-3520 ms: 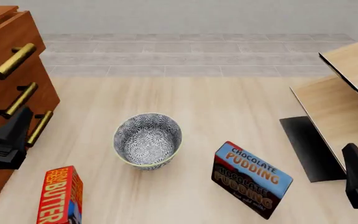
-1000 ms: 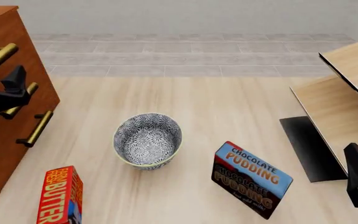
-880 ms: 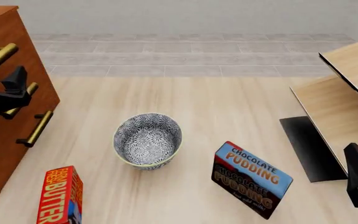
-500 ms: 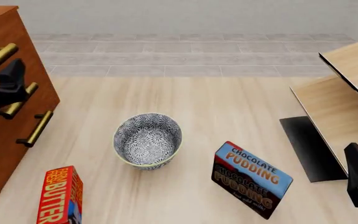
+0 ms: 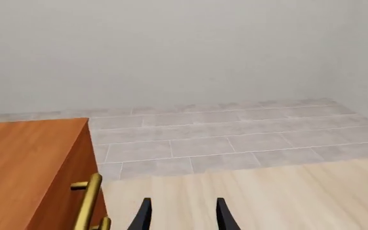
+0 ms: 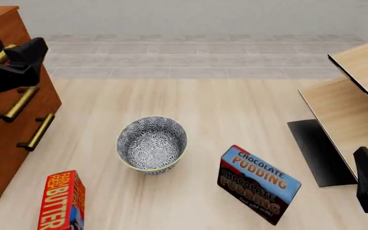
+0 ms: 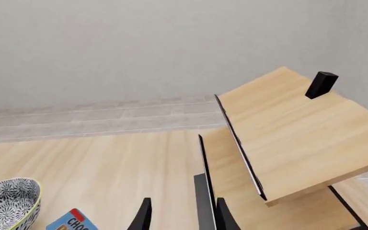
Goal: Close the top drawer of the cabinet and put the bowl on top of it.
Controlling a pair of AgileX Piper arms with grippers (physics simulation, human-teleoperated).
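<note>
The cabinet [image 6: 8, 115] stands at the table's [image 6: 222, 105] left edge, its three drawer fronts flush with one another, so the top drawer [image 6: 17, 40] sits pushed in with its brass bar handle [image 6: 2, 55] partly hidden behind the left gripper [image 6: 17, 60]. That gripper hangs in front of the cabinet's upper front edge, level with the top handle; in the left wrist view its two dark fingers [image 5: 144, 218] stand spread apart with nothing between them, pointing past the cabinet's corner toward the tiled floor. The bowl [image 6: 151, 143] rests upright on the table near its middle, well apart from both grippers, between a red butter box [image 6: 61, 201] near the front left and a chocolate pudding box [image 6: 258, 184] to its right. The right gripper [image 7: 180, 215] hovers low at the table's front right edge beside the pale wooden furniture [image 6: 356, 100], its fingers likewise parted and empty.
</note>
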